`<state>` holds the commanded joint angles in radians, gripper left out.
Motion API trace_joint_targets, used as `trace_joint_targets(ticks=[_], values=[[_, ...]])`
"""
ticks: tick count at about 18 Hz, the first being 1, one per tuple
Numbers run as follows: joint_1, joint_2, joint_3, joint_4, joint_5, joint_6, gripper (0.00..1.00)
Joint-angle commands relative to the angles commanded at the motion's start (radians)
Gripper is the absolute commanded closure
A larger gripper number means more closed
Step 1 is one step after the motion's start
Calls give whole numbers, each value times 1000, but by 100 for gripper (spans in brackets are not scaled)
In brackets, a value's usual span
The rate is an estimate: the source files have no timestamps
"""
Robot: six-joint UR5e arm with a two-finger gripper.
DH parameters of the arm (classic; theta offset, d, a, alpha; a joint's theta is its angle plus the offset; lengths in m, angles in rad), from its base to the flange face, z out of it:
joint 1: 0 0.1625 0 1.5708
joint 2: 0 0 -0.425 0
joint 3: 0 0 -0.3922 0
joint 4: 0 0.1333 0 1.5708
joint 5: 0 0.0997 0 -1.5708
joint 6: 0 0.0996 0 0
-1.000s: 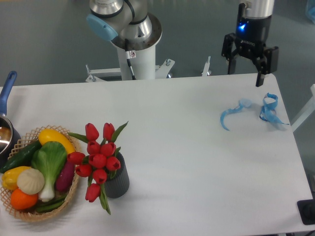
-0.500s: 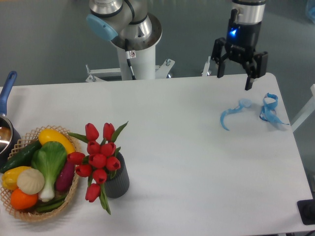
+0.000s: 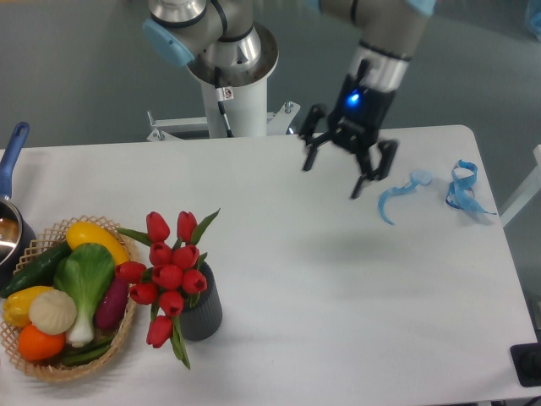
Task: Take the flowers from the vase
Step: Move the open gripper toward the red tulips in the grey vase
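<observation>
Table (image 3: 279, 279) holds a basket (image 3: 51, 369) of vegetables at the left; just beside it the flowers (image 3: 168, 275) stand in the vase (image 3: 203, 311), tilted leftward. Just right of centre, the gripper (image 3: 331, 175) hangs released, empty, near blue ribbons (image 3: 461, 188).

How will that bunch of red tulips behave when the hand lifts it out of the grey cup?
The flowers look artificial, so probably light. The heads splay and one droops below the rim, suggesting bendy stems that may flop. The vase is small and the bunch leans left of it, so it might tip or lift along. The open hand is far away.
</observation>
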<state>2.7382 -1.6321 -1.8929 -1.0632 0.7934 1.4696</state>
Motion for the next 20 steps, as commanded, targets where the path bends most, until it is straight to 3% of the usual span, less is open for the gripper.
trace_joint_targets(ticks=[8, 14, 20], values=[[-143, -81, -22, 210, -115, -106, 0], [-209, -135, -11, 252, -143, -107, 0], [-232, -199, 47, 261, -143, -176, 0]])
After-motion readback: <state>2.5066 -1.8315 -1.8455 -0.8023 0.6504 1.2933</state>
